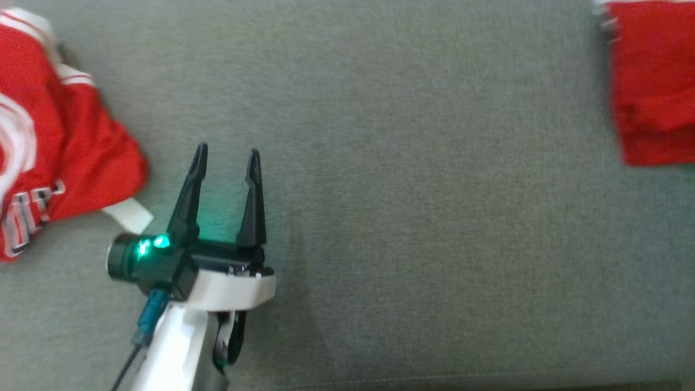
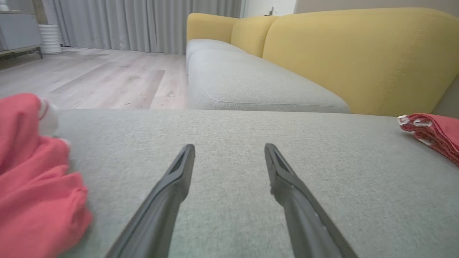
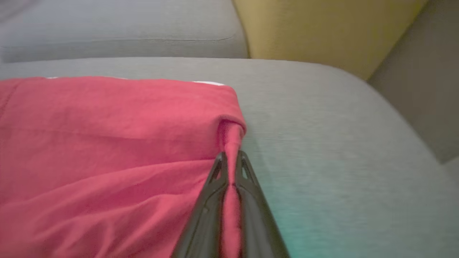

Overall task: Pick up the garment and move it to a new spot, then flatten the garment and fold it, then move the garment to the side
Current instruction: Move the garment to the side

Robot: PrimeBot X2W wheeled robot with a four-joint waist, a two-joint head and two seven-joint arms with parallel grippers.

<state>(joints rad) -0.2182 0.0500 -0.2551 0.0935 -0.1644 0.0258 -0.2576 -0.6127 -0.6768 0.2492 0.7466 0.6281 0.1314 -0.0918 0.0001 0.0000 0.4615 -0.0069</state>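
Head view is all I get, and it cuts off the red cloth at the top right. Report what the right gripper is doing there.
Observer: In the right wrist view, the right gripper is shut on a pinch of cloth at the edge of the red garment.
Operator: Say what lies beyond that edge.
Observer: Bare grey cushion, with a yellow backrest rising behind it.
Operator: Now describe what is past the cushion on the left arm's side.
Observer: The left wrist view shows a wooden floor and grey curtains beyond the cushion's edge.
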